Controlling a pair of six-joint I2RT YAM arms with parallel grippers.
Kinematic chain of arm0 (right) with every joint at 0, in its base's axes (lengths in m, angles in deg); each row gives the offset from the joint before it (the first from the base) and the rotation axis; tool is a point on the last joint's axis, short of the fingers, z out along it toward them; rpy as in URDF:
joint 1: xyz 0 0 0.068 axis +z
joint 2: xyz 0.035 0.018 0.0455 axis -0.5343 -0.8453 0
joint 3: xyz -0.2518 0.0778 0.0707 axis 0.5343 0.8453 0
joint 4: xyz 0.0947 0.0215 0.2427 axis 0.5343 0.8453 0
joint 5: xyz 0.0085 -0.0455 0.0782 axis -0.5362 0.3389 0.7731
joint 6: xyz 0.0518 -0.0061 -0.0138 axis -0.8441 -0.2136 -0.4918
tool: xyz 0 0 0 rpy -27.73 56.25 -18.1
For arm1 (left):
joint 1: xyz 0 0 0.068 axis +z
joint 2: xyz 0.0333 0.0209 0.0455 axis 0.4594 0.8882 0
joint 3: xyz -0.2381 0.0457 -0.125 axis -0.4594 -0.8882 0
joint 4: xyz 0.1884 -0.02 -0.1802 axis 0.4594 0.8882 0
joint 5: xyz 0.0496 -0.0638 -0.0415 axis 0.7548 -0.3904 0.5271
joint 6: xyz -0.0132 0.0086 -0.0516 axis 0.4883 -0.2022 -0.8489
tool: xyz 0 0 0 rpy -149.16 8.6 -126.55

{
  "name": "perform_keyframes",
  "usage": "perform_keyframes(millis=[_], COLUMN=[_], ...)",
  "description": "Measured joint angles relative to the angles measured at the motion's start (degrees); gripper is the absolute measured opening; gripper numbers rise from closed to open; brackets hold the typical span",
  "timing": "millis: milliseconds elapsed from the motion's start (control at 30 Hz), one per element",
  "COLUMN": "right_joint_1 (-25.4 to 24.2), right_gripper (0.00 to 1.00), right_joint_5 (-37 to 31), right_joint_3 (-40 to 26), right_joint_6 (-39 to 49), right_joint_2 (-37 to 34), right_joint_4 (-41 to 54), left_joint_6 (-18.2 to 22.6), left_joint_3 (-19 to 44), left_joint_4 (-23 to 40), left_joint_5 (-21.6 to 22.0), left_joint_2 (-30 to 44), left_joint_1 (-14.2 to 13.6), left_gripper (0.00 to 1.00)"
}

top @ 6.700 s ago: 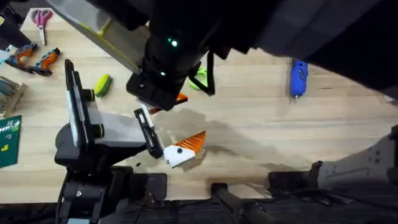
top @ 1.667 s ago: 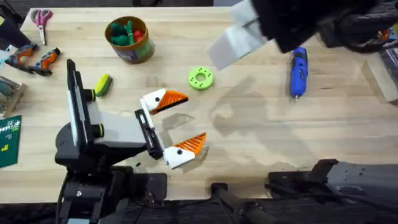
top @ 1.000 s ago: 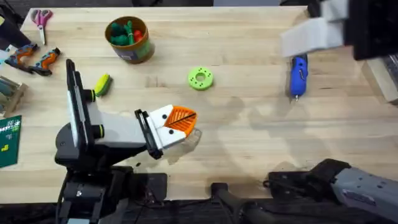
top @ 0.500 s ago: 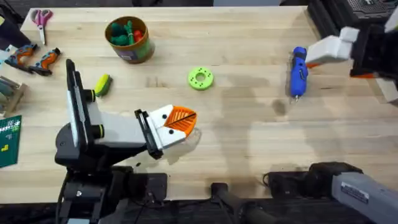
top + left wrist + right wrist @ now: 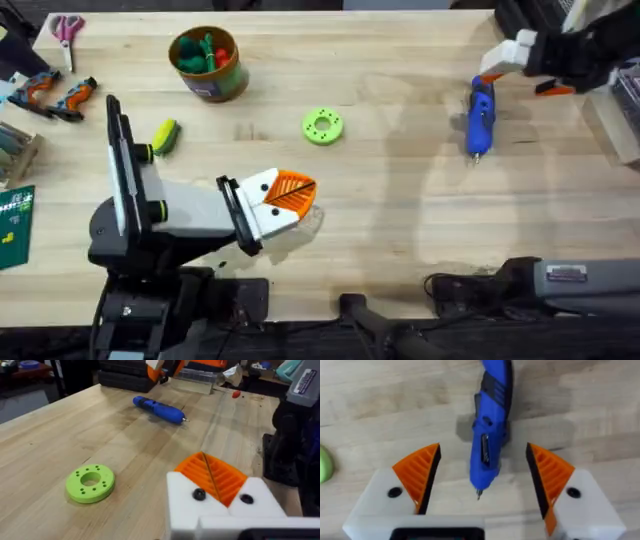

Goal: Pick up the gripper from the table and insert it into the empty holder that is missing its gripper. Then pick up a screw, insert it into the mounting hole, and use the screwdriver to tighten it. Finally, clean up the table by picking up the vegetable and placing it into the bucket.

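Blue powered screwdriver (image 5: 491, 425) lies flat on the wood table (image 5: 400, 230) toward its far right, thin metal tip pointing back toward the arm bases. I have the right gripper (image 5: 483, 480) hovering over it, jaws spread wide, one orange ribbed pad (image 5: 420, 475) on each side of the tip end, neither touching.

My read on handling: rigid plastic barrel, moderately heavy, rounded and smooth, so liable to roll or twist in the pads. I would grip across the thick mid-body, not the narrow tip.

Left gripper (image 5: 285, 196) sits near the table's front centre, its two orange pads pressed together with nothing between them. Green perforated disc (image 5: 321, 126) lies between the two grippers. Yellow-green toy vegetable (image 5: 165, 135) and olive bucket (image 5: 208, 63) are at far left.
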Motion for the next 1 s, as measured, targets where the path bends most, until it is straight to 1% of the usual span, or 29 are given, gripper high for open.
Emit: perform_keyframes(millis=[333,567,633,1000], right_joint_1=[-0.5,-0.5,-0.5,-0.2], right_gripper=[0.993,0.993,0.993,0.993], right_joint_5=[0.0,0.0,-0.3,-1.6], right_joint_3=[0.0,0.0,0.0,0.0], right_joint_6=[3.4,2.3,1.5,-0.9], right_joint_2=[-13.1,-19.8,-21.0,-21.0], right_joint_4=[-9.9,-11.0,-11.0,-11.3], left_joint_6=[0.0,0.0,0.0,0.0], left_joint_3=[0.0,0.0,0.0,0.0], left_joint_4=[0.1,0.1,0.1,0.1], left_joint_5=[0.0,0.0,0.0,0.0], left_joint_2=[0.0,0.0,0.0,0.0], left_joint_1=[0.0,0.0,0.0,0.0], left_gripper=[0.005,0.005,0.005,0.005])
